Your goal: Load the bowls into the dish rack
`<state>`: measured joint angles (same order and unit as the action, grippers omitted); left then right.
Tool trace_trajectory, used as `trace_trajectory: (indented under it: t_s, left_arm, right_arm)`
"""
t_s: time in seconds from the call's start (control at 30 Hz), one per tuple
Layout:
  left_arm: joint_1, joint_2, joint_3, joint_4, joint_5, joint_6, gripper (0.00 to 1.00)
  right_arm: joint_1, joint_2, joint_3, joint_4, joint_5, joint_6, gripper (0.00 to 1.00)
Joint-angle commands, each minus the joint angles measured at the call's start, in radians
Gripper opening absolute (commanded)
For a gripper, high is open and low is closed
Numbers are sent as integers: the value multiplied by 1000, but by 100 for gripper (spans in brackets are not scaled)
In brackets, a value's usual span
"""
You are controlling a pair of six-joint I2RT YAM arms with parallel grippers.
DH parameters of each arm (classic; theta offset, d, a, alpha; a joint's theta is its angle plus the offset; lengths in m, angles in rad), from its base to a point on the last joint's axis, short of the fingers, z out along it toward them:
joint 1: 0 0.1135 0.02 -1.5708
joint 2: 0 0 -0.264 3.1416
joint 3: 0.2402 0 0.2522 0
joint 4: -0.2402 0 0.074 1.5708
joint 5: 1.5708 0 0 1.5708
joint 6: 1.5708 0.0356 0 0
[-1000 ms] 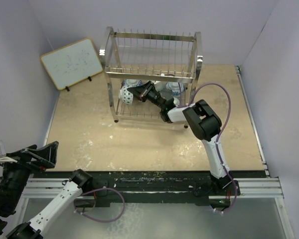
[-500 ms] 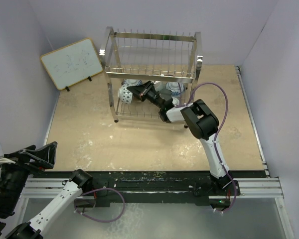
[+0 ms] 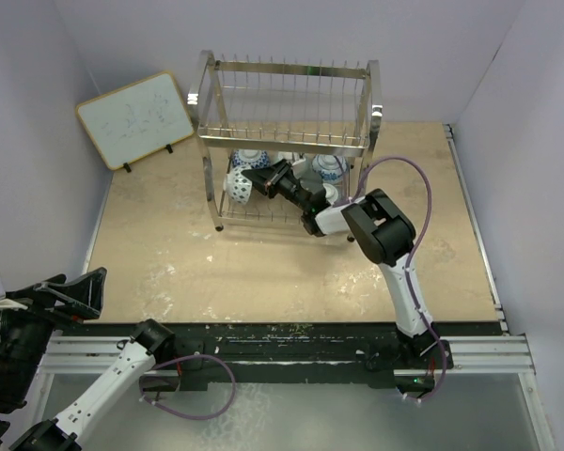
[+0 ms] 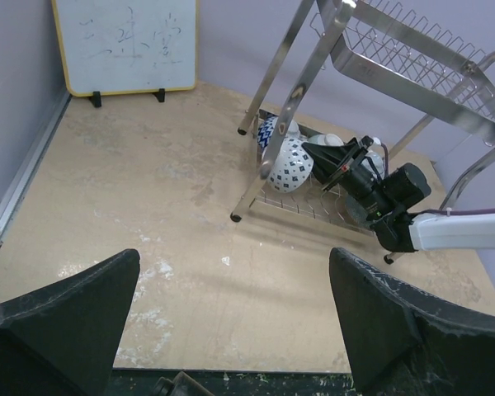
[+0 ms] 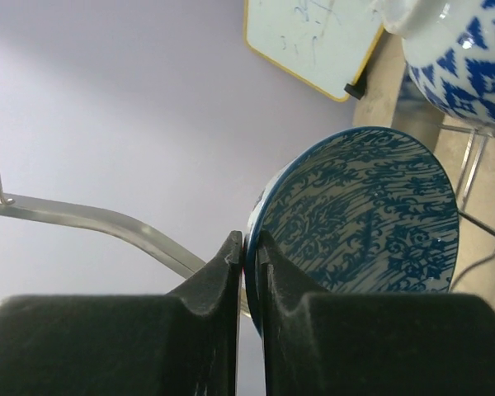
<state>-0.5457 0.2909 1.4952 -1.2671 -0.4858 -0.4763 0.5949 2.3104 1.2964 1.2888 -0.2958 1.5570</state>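
The silver wire dish rack (image 3: 287, 141) stands at the back of the table. My right gripper (image 3: 256, 178) reaches into its lower tier. It is shut on the rim of a blue-patterned bowl (image 3: 240, 186), held on edge near the rack's left posts. In the right wrist view the gripper (image 5: 249, 243) pinches the bowl's rim (image 5: 363, 214). A second blue-patterned bowl (image 5: 462, 58) sits close beside it. More bowls (image 3: 329, 167) lie in the lower tier. My left gripper (image 4: 231, 330) is wide open and empty, near the table's front left corner (image 3: 56, 296). From there I see the held bowl (image 4: 290, 163).
A wood-framed whiteboard (image 3: 134, 117) leans on the wall at the back left. Purple walls close in the left, back and right sides. The right arm's cable (image 3: 409, 183) loops beside the rack's right posts.
My right gripper has stayed about in place inside the lower tier with the bowl, by the left posts. The left arm has barely moved.
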Motion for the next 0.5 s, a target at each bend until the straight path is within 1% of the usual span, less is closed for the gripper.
trace_trajectory:
  t_s: [0.0,0.1,0.23,0.4,0.47]
  left_arm:
    - [-5,30,13,9,-9,10,99]
    - [-5,29,13,6,-9,10,99]
    - [-5,28,13,6,-9,8,99]
    - [-5,26,11,0,-10,8,99]
    - [-5,25,11,1,-10,8,99]
  right_arm:
    - [2,-96,-61,-75,87,-40,15]
    - [1,-118,-95,-90,117,-38,20]
    - [2,-144,-135,-106,159,-38,23]
    - [-3,-180,-156,-165,199,-78,38]
    - [-4,-199,-162,-187,216,-99,40]
